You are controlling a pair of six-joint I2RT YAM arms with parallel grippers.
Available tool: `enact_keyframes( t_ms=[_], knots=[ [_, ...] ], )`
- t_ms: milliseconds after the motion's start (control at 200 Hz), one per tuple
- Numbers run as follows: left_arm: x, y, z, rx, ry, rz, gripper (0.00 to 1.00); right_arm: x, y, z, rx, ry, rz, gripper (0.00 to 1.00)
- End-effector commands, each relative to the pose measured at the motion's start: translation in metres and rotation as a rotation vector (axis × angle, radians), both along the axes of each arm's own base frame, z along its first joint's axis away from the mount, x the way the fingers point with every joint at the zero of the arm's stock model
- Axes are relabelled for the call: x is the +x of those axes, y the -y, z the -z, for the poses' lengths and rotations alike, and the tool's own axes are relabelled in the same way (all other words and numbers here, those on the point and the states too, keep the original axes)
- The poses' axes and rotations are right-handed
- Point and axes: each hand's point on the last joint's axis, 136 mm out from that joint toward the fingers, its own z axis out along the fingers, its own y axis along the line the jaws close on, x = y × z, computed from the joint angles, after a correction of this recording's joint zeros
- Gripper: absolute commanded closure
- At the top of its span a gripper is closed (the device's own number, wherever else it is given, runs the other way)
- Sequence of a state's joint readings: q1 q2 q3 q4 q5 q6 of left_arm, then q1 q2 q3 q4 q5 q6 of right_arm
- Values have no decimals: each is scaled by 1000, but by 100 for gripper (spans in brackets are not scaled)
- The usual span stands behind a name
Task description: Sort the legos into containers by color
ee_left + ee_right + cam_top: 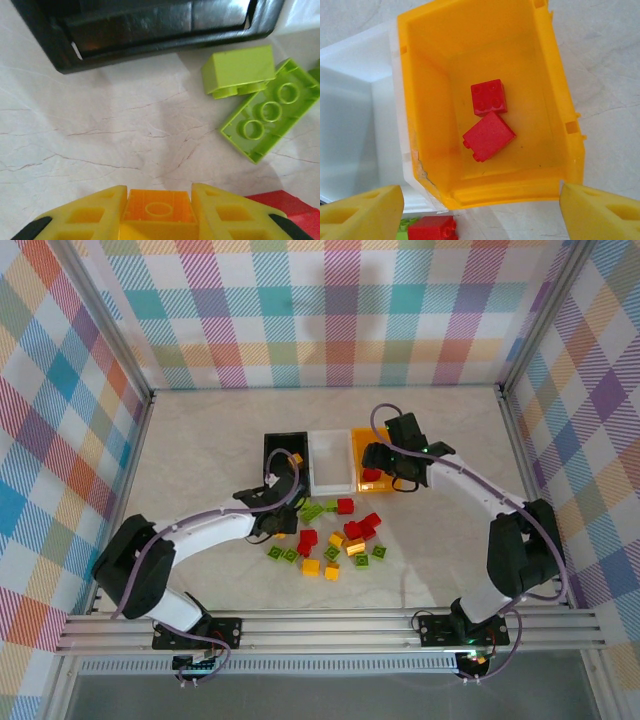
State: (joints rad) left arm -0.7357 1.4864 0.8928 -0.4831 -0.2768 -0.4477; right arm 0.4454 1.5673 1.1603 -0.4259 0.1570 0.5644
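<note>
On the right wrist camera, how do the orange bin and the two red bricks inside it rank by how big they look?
1. orange bin, by far the largest.
2. tilted red brick.
3. studded red brick.

There are three bins: one black bin [278,442], one white bin [314,462] and one orange bin [435,100]. Two red bricks [489,97] sit in the orange one, and one yellow brick [296,458] in the black. Loose on the table [200,440] lie roughly five more red, seven green bricks [312,510] and five yellow. Two arms [205,532].
</note>
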Motion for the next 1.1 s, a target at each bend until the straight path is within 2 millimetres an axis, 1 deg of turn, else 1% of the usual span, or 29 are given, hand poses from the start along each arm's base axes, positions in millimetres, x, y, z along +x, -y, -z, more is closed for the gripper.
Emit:
enact_keyframes(
  t_ms=[0, 50, 140, 235, 290, 295, 305, 340, 345, 375, 420, 500, 545, 600, 675, 715, 785, 860, 915, 965, 1000, 1095],
  knots=[
    [15, -1, -42, -11, 85, -16, 68, -5, 3, -9, 16, 23, 20, 18],
    [26, -2, -54, -15, 111, -30, 68, -7, 4, -9, 21, 25, 22, 18],
    [54, 1, -74, -44, 158, -63, 68, -12, 5, -7, 31, 17, 24, 18],
    [87, 2, -81, -47, 187, -94, 69, -18, 7, -2, 30, 4, 24, 18],
    [105, 4, -79, -34, 187, -104, 69, -21, 8, 1, 29, -5, 24, 18],
    [107, 4, -82, -37, 194, -104, 69, -22, 8, 1, 28, -6, 23, 18],
    [110, 4, -83, -36, 195, -108, 70, -22, 8, 2, 27, -8, 23, 18],
    [120, 4, -77, -25, 184, -116, 70, -24, 9, 3, 27, -12, 22, 18],
    [122, 5, -81, -30, 191, -118, 70, -24, 9, 3, 27, -12, 21, 18],
    [132, 3, -76, -16, 181, -126, 71, -26, 9, 4, 28, -16, 19, 18],
    [142, 1, -74, -5, 177, -141, 71, -30, 11, 5, 25, -23, 19, 18],
    [157, -6, -64, 7, 158, -165, 71, -34, 13, 5, 24, -19, 20, 18],
    [162, -7, -61, 7, 150, -174, 68, -36, 14, 5, 27, -20, 16, 18],
    [166, -6, -59, 3, 146, -174, 59, -39, 13, 5, 30, -24, 8, 18],
    [169, 0, -65, -30, 153, -165, 42, -43, 14, 7, 34, -32, 4, 18],
    [169, 2, -71, -46, 161, -162, 36, -45, 13, 8, 38, -36, 2, 18],
    [166, 5, -84, -77, 178, -161, 28, -48, 15, 9, 37, -38, 2, 18],
    [156, 6, -101, -117, 195, -153, 24, -51, 15, 9, 38, -43, 0, 17],
    [142, 9, -111, -153, 203, -138, 22, -54, 15, 10, 44, -50, -6, 17],
    [124, 10, -115, -185, 200, -131, 20, -56, 15, 11, 48, -55, -7, 18],
    [111, 11, -116, -210, 192, -126, 19, -58, 16, 12, 50, -57, -7, 17],
    [71, 7, -108, -253, 146, -114, 16, -63, 17, 14, 57, -63, -5, 17]
  ],
)
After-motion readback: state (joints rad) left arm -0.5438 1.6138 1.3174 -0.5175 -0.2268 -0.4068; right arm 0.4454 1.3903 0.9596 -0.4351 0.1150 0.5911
